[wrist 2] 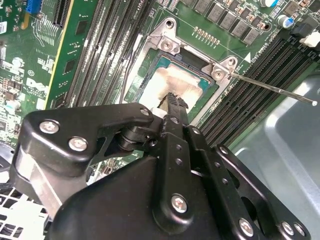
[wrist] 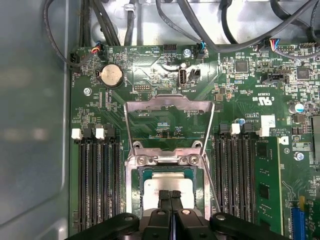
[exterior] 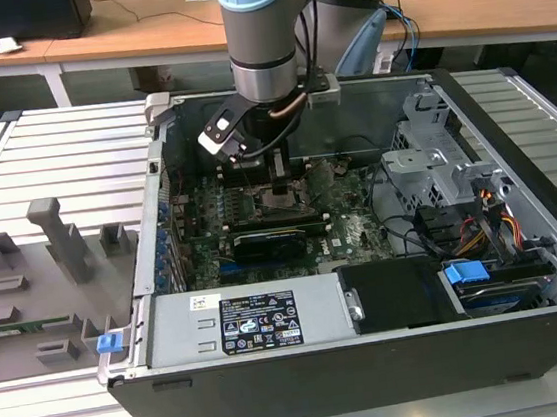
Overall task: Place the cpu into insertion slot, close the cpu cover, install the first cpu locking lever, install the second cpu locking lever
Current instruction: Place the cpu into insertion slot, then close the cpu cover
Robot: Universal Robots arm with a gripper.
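The cpu [wrist: 156, 184], a pale silver square, lies flat in the socket on the green motherboard; the second wrist view shows the cpu [wrist 2: 177, 80] too. My gripper [wrist: 170, 195] hangs right over the chip with its black fingertips [wrist 2: 172, 100] pressed together, and I cannot tell whether they touch it. The cpu cover [wrist: 167, 101], a thin metal frame with a square window, stands swung open beyond the socket. A thin locking lever [wrist 2: 270, 88] sticks out free beside the socket. In the exterior view, the gripper [exterior: 282, 186] reaches down into the open computer case.
Black memory slots [wrist: 95, 185] flank the socket on both sides. A black card [exterior: 267, 240] sits nearer the case's front, with a drive cage [exterior: 434, 161] and cables on the exterior view's right. A grey fixture tray [exterior: 36, 286] lies at the exterior view's left.
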